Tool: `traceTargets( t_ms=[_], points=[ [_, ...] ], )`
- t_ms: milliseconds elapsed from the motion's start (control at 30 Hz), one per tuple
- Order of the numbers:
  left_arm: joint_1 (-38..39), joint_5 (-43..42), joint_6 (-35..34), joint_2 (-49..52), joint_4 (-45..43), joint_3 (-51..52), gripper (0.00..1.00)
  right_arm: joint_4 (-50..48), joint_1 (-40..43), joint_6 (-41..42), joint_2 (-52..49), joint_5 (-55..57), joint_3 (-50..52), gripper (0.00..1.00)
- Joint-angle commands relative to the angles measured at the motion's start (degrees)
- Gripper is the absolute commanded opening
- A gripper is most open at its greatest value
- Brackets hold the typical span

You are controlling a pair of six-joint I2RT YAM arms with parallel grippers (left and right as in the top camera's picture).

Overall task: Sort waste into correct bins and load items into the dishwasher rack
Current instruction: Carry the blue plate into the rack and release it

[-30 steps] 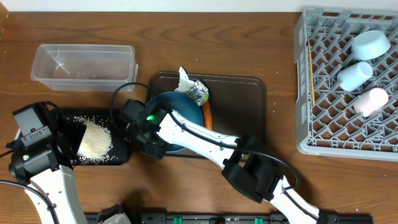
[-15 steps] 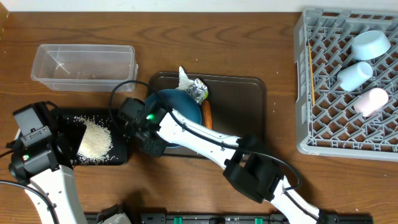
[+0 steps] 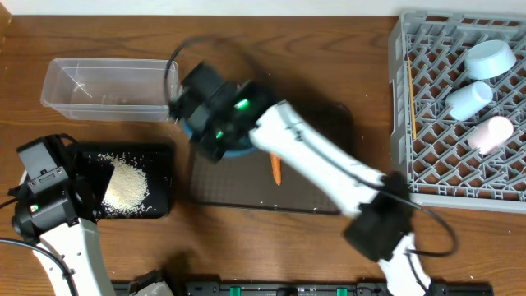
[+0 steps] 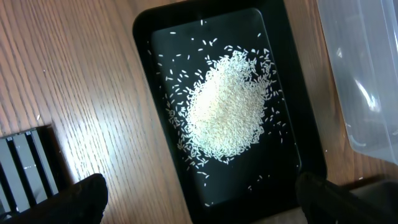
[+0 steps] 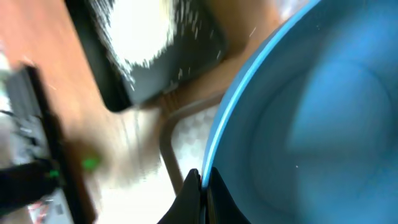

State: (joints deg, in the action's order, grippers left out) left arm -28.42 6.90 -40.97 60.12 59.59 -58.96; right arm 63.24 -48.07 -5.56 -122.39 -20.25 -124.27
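Note:
My right gripper [image 3: 215, 123] is shut on the rim of the wide blue bowl [image 3: 240, 151] and holds it lifted over the brown tray's far-left corner, beside the clear tub [image 3: 111, 88]. The right wrist view shows the jaws [image 5: 202, 180] pinching the bowl's rim [image 5: 311, 112]. The rice [image 3: 125, 182] lies heaped in the black tray [image 3: 160, 168]. My left gripper [image 4: 202, 199] is open and empty over that tray's near end. The carrot [image 3: 276, 168] lies on the brown tray. The wrapper is hidden behind my right arm.
The brown serving tray [image 3: 312, 197] lies at mid-table. The grey rack [image 3: 427, 193] at right holds a light-blue bowl [image 3: 491, 57], a pale-blue cup [image 3: 468, 100], a white cup [image 3: 491, 133] and chopsticks [image 3: 411, 90]. The tub [image 4: 367, 81] is empty.
My right arm has swung up and away with the blue bowl, from low on the brown tray toward the clear tub. It now covers the wrapper. The left arm has not moved.

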Motion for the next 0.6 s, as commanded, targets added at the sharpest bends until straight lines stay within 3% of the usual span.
traceTargets(
  t_ms=[0, 200, 567],
  points=[
    [-0.3, 1.1, -0.9, 0.1, 0.2, -0.8, 0.99, 0.3, 4.9, 0.1, 6.3, -9.5, -2.1, 0.01],
    [-0.3, 1.1, -0.9, 0.1, 0.2, -0.8, 0.99, 2.2, 18.0, 0.0, 13.5, -14.3, -2.1, 0.01],
    [-0.3, 1.1, -0.9, 0.1, 0.2, -0.8, 0.99, 1.5, 53.2, -0.1, 16.0, -27.6, -1.9, 0.01]
  ],
)
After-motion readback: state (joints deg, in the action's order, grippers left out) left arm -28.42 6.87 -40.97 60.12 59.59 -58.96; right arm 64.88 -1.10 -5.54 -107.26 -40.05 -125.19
